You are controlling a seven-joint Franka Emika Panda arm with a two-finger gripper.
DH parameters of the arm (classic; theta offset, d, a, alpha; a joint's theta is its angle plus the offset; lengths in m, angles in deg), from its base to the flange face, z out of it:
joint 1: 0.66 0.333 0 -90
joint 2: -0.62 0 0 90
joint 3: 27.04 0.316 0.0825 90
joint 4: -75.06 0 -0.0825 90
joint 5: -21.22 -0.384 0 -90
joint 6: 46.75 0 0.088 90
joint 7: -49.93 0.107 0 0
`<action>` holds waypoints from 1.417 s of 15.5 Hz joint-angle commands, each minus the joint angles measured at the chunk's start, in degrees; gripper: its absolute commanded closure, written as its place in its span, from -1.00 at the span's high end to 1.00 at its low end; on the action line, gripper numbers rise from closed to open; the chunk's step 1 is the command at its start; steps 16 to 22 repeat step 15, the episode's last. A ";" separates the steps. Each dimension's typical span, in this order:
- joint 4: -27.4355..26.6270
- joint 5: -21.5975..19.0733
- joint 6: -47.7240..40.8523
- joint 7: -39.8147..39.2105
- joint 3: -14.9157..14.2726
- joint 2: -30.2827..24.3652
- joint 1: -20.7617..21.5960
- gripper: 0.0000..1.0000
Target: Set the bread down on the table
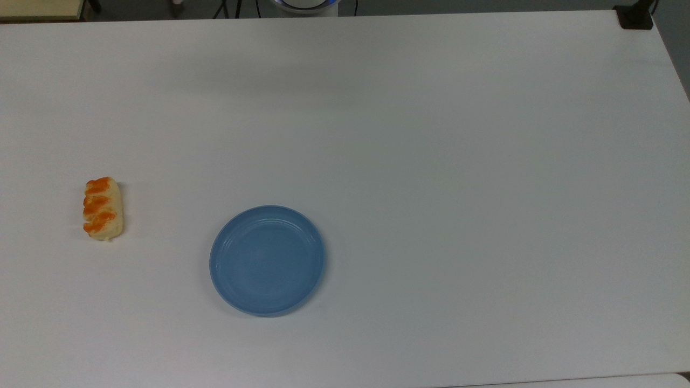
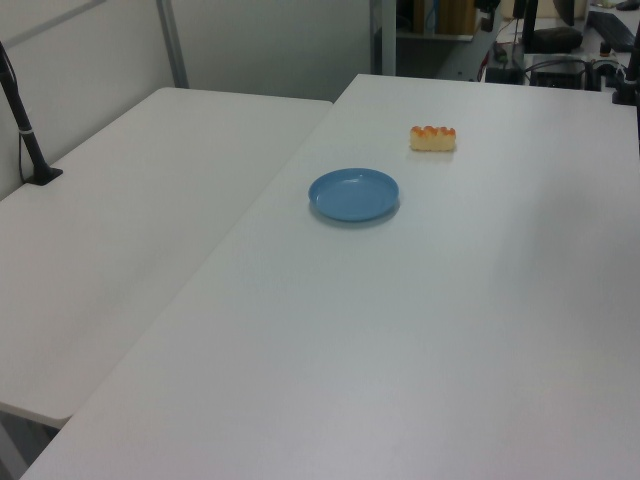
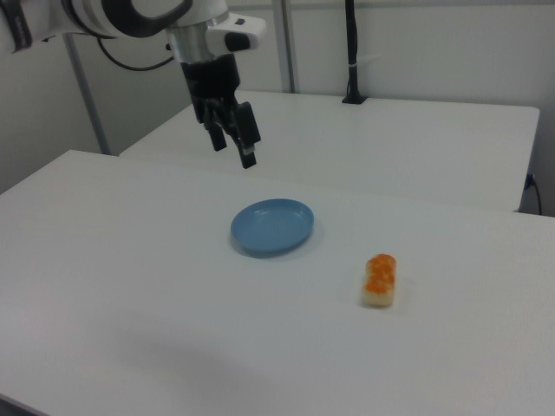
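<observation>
The bread (image 1: pixel 102 208), a small cream roll with orange-brown humps, lies flat on the white table (image 1: pixel 431 161) near the top view's left edge, with nothing touching it. It sits beyond the plate in the left view (image 2: pixel 433 138) and to the plate's right in the right view (image 3: pixel 380 280). In the right view my gripper (image 3: pixel 234 149) hangs high over the table, well above and to the left of the bread. Its two black fingers are spread open and hold nothing.
An empty blue plate (image 1: pixel 267 260) rests on the table, to the right of the bread in the top view. A second white table (image 2: pixel 130 230) adjoins this one, with a black pole (image 2: pixel 25 130) on it. A black clamp (image 1: pixel 636 16) sits at the table's corner.
</observation>
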 commanded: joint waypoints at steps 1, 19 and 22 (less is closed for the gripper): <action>-2.48 -0.25 0.90 -9.70 -5.78 -1.50 9.18 1.00; -2.92 -0.42 0.82 -17.22 -8.95 -1.05 16.04 1.00; -2.92 -0.42 0.82 -17.22 -8.95 -1.05 16.04 1.00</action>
